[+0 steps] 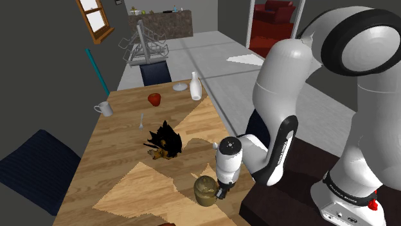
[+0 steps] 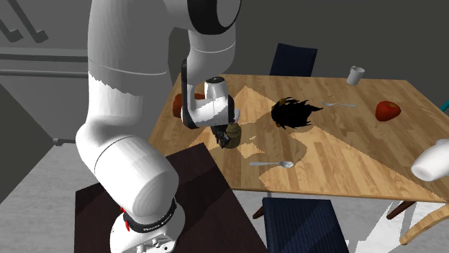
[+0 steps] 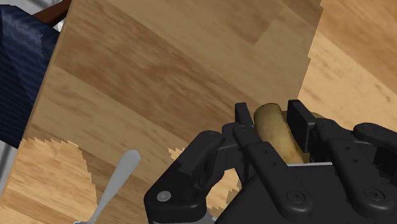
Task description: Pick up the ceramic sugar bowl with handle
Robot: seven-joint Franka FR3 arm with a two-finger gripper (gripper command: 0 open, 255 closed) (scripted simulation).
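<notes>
The sugar bowl (image 1: 205, 190) is a small olive-brown lidded pot standing on the wooden table (image 1: 128, 173), near the edge closest to the stand. My black gripper (image 1: 221, 191) reaches down at the bowl's side facing the stand. In the second exterior view the bowl (image 2: 232, 134) sits just below the white wrist, with the gripper (image 2: 221, 136) against it. In the wrist view the gripper (image 3: 272, 113) is shut, both fingers clasping a tan-olive part of the bowl (image 3: 278, 135) between them.
A black spiky object (image 1: 166, 138) lies mid-table, with a red fruit (image 1: 154, 99), white mug (image 1: 104, 108), white bottle (image 1: 195, 86) and plate (image 1: 180, 86) farther off. A spoon (image 2: 273, 164) lies close to the bowl. Dark blue chairs (image 1: 32, 168) stand around the table.
</notes>
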